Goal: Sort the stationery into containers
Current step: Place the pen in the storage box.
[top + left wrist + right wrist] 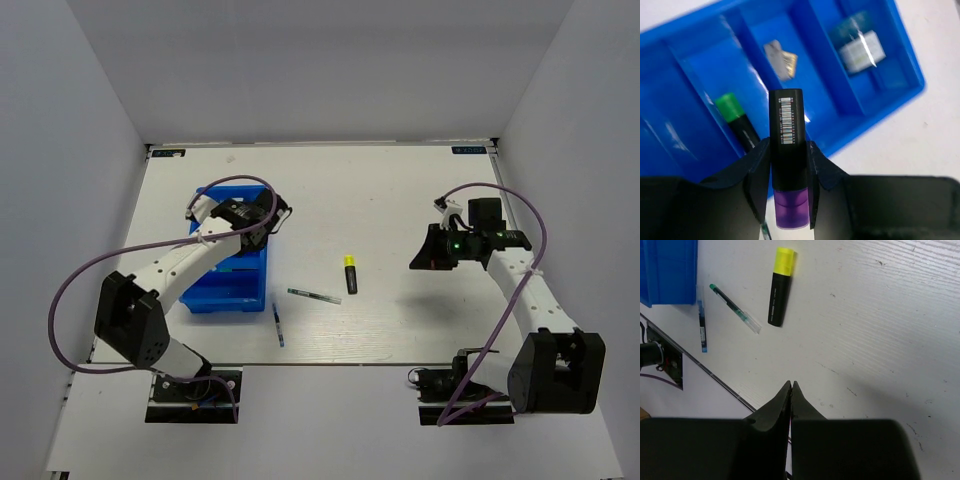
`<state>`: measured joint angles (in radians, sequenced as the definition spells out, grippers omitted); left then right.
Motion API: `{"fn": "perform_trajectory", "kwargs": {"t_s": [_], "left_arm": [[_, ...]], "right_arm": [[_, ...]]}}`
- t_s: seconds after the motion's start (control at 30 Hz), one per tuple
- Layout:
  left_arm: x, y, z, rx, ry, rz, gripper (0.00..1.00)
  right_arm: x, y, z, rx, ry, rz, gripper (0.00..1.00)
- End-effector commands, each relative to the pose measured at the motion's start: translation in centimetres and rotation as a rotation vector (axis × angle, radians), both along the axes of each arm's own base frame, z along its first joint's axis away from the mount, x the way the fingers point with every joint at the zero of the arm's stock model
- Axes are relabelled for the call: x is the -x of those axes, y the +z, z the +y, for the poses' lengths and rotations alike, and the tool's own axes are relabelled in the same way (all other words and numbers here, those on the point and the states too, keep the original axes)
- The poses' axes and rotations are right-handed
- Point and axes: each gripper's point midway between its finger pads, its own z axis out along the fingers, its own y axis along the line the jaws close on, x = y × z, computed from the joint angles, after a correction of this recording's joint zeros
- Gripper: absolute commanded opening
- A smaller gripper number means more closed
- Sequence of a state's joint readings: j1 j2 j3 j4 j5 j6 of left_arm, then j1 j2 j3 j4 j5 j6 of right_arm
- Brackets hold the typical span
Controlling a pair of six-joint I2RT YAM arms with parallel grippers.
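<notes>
Closest to me, a blue pen (278, 325) lay on the worktop (400, 190) just off the near right corner of the blue tray (225, 292). A thin green-tipped pen (314, 296) lay a little farther right of the tray, and the yellow-capped highlighter (350, 274) lay beyond that. All three were loose, outside the tray.

The right end effector (791, 390) hung well to the right of the tray with its fingers pressed together on nothing.

Over the tray's far half, the left end effector (787, 160) was clenched on the purple-tipped marker (786, 117), gripping the barrel close to the purple end with the plain end pointing out over the tray. In the wrist view the marker sat above a divider. The green-capped highlighter (735, 116) lay in the compartment to one side, a small pale item (780, 59) in the next, and a white-and-teal item (860, 46) in the one after.

I judged the step to be placing the marker. To do it well, I would shift toward the highlighter's compartment, turn the barrel parallel to the dividers, and lower until it was well inside the walls. I would release only then, because a drop from above the divider could leave the marker straddling two compartments or rolling out.
</notes>
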<state>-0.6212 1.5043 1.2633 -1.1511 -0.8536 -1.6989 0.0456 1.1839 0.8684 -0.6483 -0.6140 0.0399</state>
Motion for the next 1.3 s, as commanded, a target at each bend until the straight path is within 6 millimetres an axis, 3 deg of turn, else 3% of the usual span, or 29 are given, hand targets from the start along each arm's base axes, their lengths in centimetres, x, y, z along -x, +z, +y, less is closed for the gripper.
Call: {"fn": "perform_trajectory", "kwargs": {"t_s": [0.0,0.17,0.27,0.4,0.47,0.53,0.63,0.87,1.0,1.07,1.1,1.13,1.17,1.2,1.23,1.27], "left_arm": [[0.4,-0.1,2.2,-0.012,0.033,0.009,0.06],[0.7,-2.0,4.9,-0.016,0.119,0.054,0.06],[0.5,-3.2,5.9,-0.004,0.165,0.079,0.06],[-0.2,-4.3,6.3,0.000,0.195,0.111,0.09],[-0.5,-4.8,6.4,-0.008,0.205,0.129,0.15],[-0.9,-4.8,6.4,0.000,0.213,0.135,0.31],[-1.0,-5.4,6.5,0.004,0.226,0.156,0.49],[-1.6,-6.1,6.5,0.029,0.220,0.167,0.69],[-1.9,-5.0,6.3,0.042,0.188,0.140,0.69],[-2.0,-4.7,5.9,0.034,0.124,0.144,0.59],[-2.9,-3.2,4.8,0.058,0.077,0.074,0.53],[-2.9,-2.8,4.1,0.057,0.037,0.067,0.36],[-2.5,-1.5,3.4,0.032,-0.076,0.082,0.26],[-3.7,-0.2,2.3,0.053,-0.135,0.017,0.18],[-3.6,-0.1,2.0,0.011,-0.240,0.049,0.14],[-2.8,0.5,-0.3,0.076,-0.430,0.067,0.12]], "right_arm": [[0.2,-0.1,0.3,-0.025,0.028,0.002,0.00],[0.2,-0.2,0.4,-0.030,0.034,0.009,0.00],[0.4,-0.4,0.6,-0.040,0.049,0.020,0.09],[0.8,-0.6,0.9,-0.056,0.059,0.058,0.30],[0.7,-0.7,0.9,-0.053,0.087,0.046,0.43],[0.8,-0.9,1.0,-0.048,0.095,0.054,0.53],[0.9,-1.3,0.9,-0.028,0.088,0.084,0.56],[1.0,-2.3,1.4,0.026,0.106,0.109,0.56],[0.9,-3.1,1.7,0.060,0.115,0.118,0.54],[0.7,-3.6,2.1,0.087,0.101,0.128,0.52],[0.2,-4.0,2.4,0.096,0.093,0.140,0.50],[0.2,-4.3,2.8,0.130,0.103,0.137,0.48],[-0.1,-4.6,3.1,0.136,0.095,0.149,0.47],[-0.5,-5.0,3.4,0.138,0.084,0.159,0.44],[-0.5,-5.2,3.8,0.161,0.092,0.152,0.42],[-0.8,-5.5,4.6,0.168,0.104,0.137,0.40]]}}
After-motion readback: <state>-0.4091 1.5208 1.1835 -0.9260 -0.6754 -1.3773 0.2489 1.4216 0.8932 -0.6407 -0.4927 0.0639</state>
